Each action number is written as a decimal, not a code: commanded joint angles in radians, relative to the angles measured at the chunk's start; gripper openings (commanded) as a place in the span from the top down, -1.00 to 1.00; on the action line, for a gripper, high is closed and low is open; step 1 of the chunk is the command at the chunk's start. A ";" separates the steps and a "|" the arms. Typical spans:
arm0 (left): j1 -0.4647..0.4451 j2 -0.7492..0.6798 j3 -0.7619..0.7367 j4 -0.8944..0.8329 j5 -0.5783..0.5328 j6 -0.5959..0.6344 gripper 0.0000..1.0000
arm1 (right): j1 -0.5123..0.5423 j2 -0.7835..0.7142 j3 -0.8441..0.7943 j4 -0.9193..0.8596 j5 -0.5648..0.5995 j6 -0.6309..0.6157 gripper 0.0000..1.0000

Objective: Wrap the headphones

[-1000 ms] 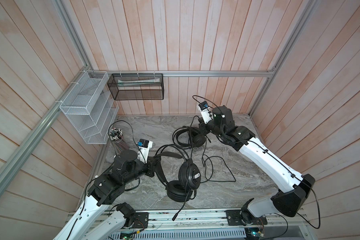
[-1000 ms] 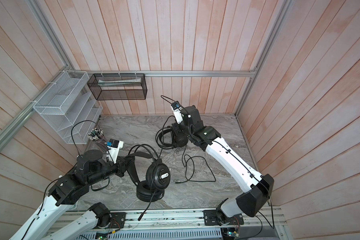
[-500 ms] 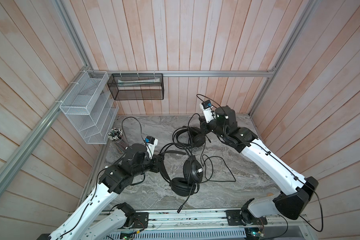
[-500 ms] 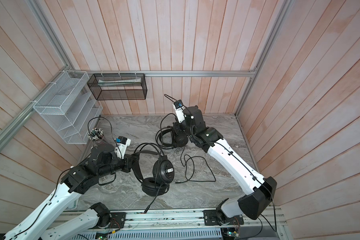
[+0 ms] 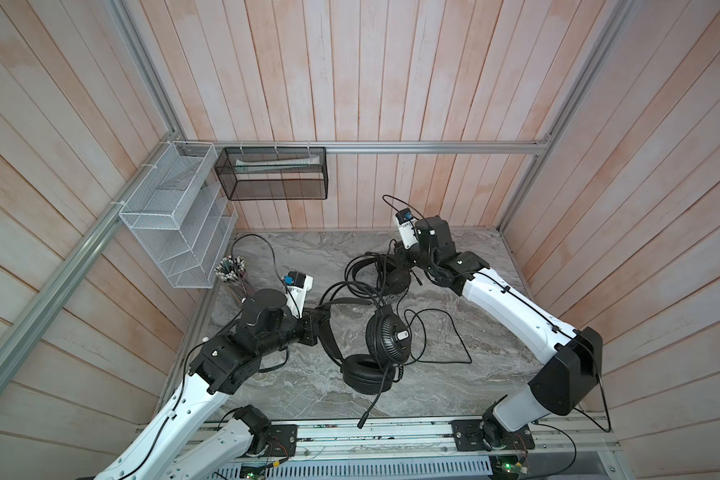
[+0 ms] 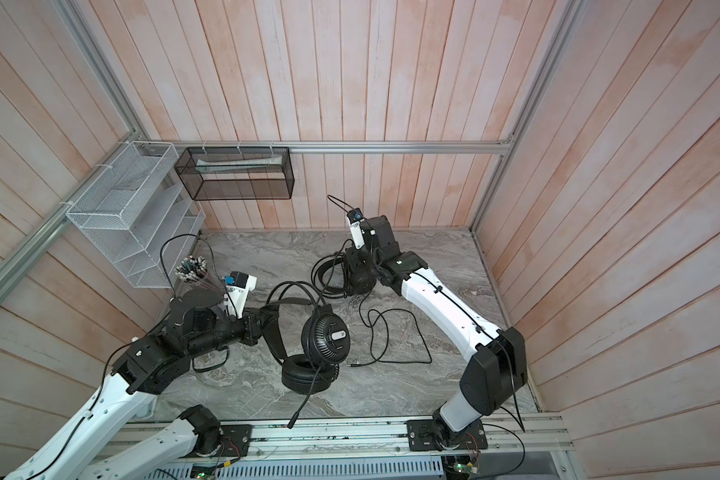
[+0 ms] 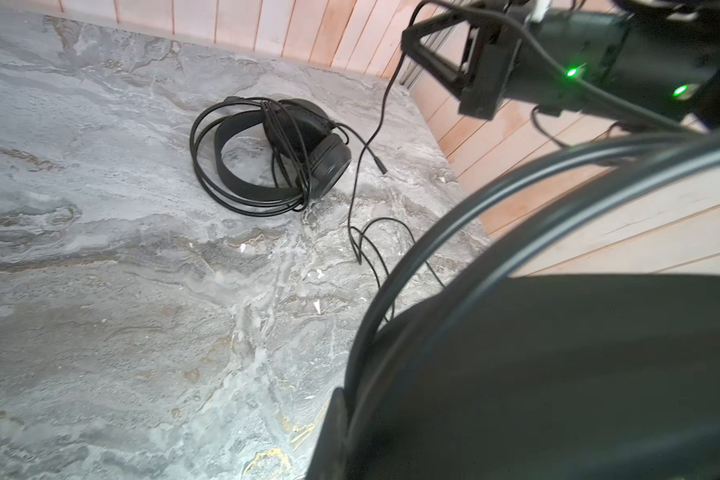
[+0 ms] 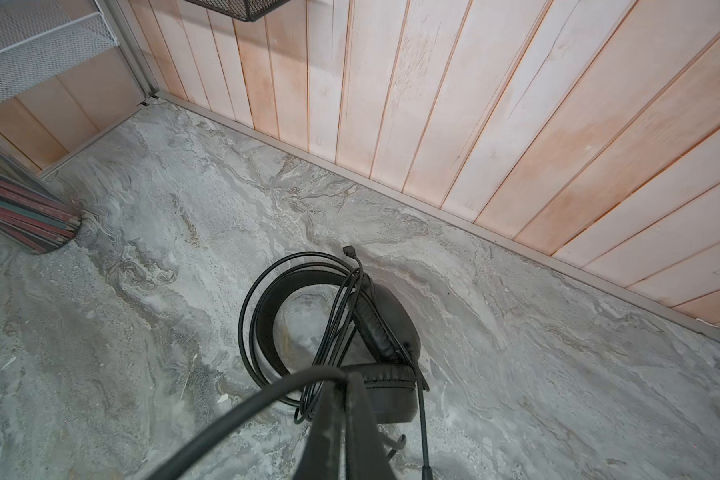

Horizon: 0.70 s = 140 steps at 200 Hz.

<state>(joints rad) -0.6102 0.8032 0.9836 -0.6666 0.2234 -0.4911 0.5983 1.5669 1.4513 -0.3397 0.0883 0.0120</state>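
Wood-panelled cell, grey marble surface (image 5: 316,249). In both top views the left end effector (image 5: 321,330) is clamped shut on the band of the held headset (image 5: 387,338). It has pushed further toward the middle than a second ago. The earcups hang just past its tips; can't tell if the lower cup is touching down. The right end effector (image 5: 400,254) has come down a little, pinched shut on the loose cable (image 5: 445,332), with the coiled headset (image 5: 375,274) directly under it. In a top view the plug (image 6: 352,365) lies free, well off from both end effectors. My read: one set is done and the second is being set up for winding.

Containers: the white wire rack (image 5: 175,224), out beyond the left end effector, shows nothing in its tiers. The black mesh basket (image 5: 275,189) holds a pale roll (image 5: 275,164). The pen bundle (image 5: 227,270) stands behind the left end effector, holder hidden.

Left wrist: the band wires crowd the lens, the coiled headset (image 7: 275,153) lies ahead, and the right end effector (image 7: 408,39) sits above it with the cable hanging down.

Right wrist: tips together on the cable (image 8: 246,407), the coiled headset (image 8: 350,328) just past them.
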 commanded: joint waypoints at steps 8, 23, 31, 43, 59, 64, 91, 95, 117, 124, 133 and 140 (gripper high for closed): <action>-0.005 -0.061 0.028 0.232 0.108 -0.124 1.00 | -0.001 -0.031 -0.064 0.068 -0.083 0.050 1.00; -0.005 -0.052 0.031 0.294 0.120 -0.185 1.00 | 0.005 -0.052 -0.108 0.108 -0.132 0.071 1.00; -0.005 -0.042 0.039 0.309 0.111 -0.213 1.00 | 0.013 -0.072 -0.151 0.146 -0.157 0.082 1.00; -0.005 -0.033 0.044 0.336 0.088 -0.249 1.00 | 0.026 -0.105 -0.224 0.211 -0.194 0.100 1.00; -0.003 -0.024 0.047 0.387 0.069 -0.310 1.00 | 0.040 -0.141 -0.306 0.299 -0.252 0.127 1.00; -0.003 -0.018 0.047 0.407 0.067 -0.328 1.00 | 0.045 -0.151 -0.334 0.329 -0.274 0.137 1.00; -0.003 0.017 0.084 0.447 0.035 -0.395 1.00 | 0.069 -0.226 -0.488 0.543 -0.417 0.186 1.00; -0.003 0.023 0.094 0.445 0.029 -0.398 1.00 | 0.073 -0.238 -0.508 0.576 -0.429 0.193 1.00; -0.002 0.048 0.150 0.432 -0.015 -0.407 1.00 | 0.079 -0.278 -0.584 0.699 -0.491 0.235 0.97; -0.002 0.057 0.167 0.422 -0.030 -0.411 1.00 | 0.080 -0.279 -0.594 0.713 -0.508 0.238 0.93; -0.002 0.068 0.187 0.415 -0.046 -0.415 1.00 | 0.079 -0.277 -0.603 0.726 -0.530 0.241 0.82; -0.002 0.075 0.204 0.409 -0.057 -0.418 1.00 | 0.078 -0.277 -0.612 0.740 -0.546 0.241 0.73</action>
<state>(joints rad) -0.6098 0.8776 1.0954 -0.3664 0.2073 -0.8433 0.6746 1.2984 0.8635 0.2634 -0.3618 0.2111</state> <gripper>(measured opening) 0.074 0.081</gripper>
